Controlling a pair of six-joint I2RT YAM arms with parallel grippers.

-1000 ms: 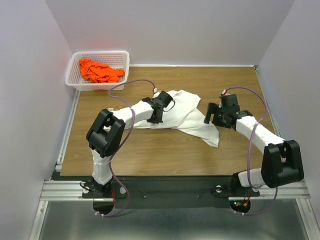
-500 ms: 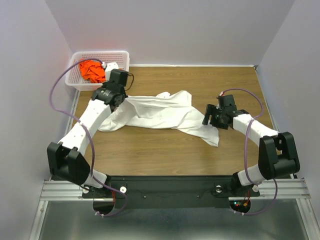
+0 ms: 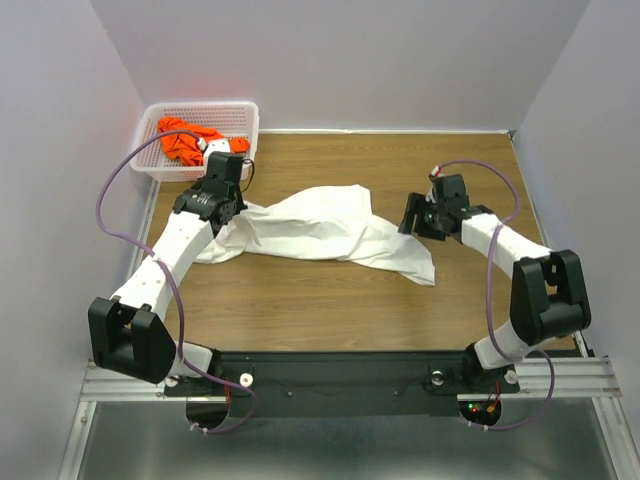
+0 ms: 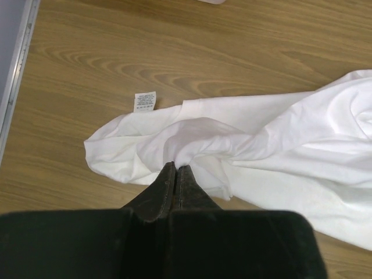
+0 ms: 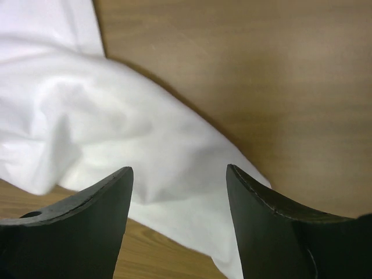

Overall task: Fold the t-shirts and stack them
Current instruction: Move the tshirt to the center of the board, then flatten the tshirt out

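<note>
The white t-shirt point(image 3: 320, 225) lies crumpled across the middle of the table point(image 3: 300, 295). The left jaws pinch a fold near its left end; the right jaws gape wide above its right edge, holding nothing. An orange t-shirt point(image 3: 185, 143) sits in the far-left basket point(image 3: 205, 105).

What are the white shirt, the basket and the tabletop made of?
The white t-shirt looks like soft matte knit, probably cotton: it drapes and creases, with a sewn-in label. The basket looks like white plastic, its walls a moulded mesh. The tabletop shows wood grain; solid or laminate, I cannot tell.
</note>
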